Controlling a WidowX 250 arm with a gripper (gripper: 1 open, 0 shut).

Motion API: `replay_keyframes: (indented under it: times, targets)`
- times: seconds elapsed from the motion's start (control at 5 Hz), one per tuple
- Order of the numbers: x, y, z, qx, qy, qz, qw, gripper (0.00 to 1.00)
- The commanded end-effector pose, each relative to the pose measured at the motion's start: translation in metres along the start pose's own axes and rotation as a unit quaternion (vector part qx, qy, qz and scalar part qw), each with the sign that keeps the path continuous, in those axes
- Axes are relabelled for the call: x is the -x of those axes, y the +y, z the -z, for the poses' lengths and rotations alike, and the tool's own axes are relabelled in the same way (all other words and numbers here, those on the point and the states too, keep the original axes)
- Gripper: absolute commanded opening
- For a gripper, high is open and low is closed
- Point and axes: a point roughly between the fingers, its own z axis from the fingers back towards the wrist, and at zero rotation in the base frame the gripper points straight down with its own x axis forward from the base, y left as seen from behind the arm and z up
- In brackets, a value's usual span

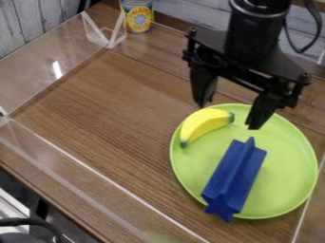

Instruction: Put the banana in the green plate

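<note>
A blue block [234,178] is lying at the lower right; a can [137,15] with a yellow label is standing at the top left.

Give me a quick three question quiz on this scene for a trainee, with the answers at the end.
1. Is the gripper open or closed?
2. True or false: the banana lies outside the green plate.
3. Which thing shares the plate with the banana: (a) a blue block, (b) a red cup, (c) a spoon?

Key: 1. Open, its fingers spread apart. 2. False; the banana lies on the plate, near the rim. 3. (a), the blue block.
</note>
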Motion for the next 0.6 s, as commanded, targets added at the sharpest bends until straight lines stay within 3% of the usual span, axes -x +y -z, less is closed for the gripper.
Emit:
replay_keyframes:
  times: [0.0,0.4]
  targets:
    - [0.0030,0.0011,-0.0139,0.006,-0.025,0.003,0.9997,1.00]
    - [0.0093,0.0002,-0.0177,0.006,-0.029,0.008,0.9995,1.00]
